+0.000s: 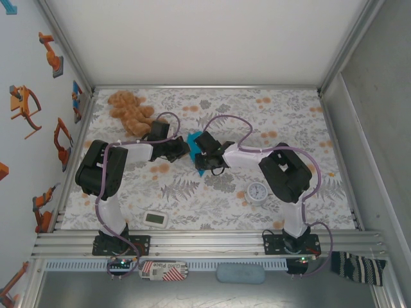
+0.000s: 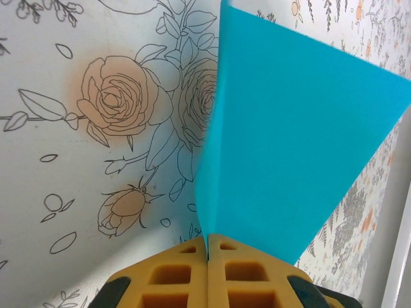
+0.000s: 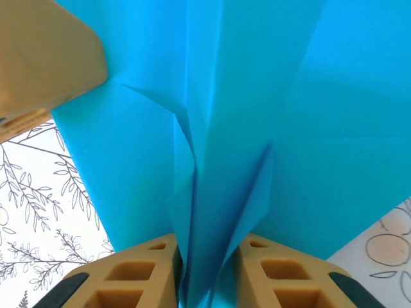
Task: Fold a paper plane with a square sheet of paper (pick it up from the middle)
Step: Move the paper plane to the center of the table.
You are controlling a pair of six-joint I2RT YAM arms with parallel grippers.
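Above desk, pinched paper with left tool, right tool partly open around it; probably needed slow, even pressing along crease.

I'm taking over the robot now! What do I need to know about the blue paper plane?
Left gripper: shut on the blue paper.
Right gripper: partly open around its creased, layered part.
Paper: held up by the left gripper, over the middle of the table.
Done: picked up, several folds made.
To do: finish folding; it is not yet a narrow dart.
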